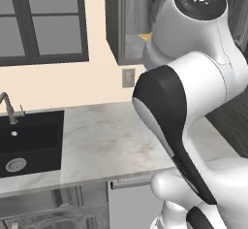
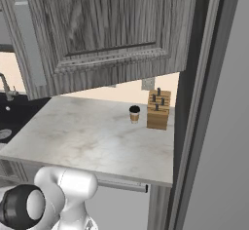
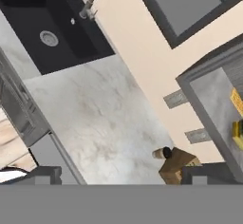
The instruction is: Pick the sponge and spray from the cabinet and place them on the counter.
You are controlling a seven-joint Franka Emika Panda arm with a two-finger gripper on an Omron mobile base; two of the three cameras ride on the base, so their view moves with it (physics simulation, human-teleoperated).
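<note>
Hand view: the sponge (image 3: 237, 132) sits at 3 o'clock inside the cabinet (image 3: 209, 99) — probably soft and light, so pinch its sides; your claw is released, empty.

I find nothing I can read; the paper cup (image 2: 134, 113) on the bench (image 2: 92, 136) carries no legible print; the knife block (image 2: 158, 109) and cabinet door (image 2: 97, 29) bear no label.
</note>
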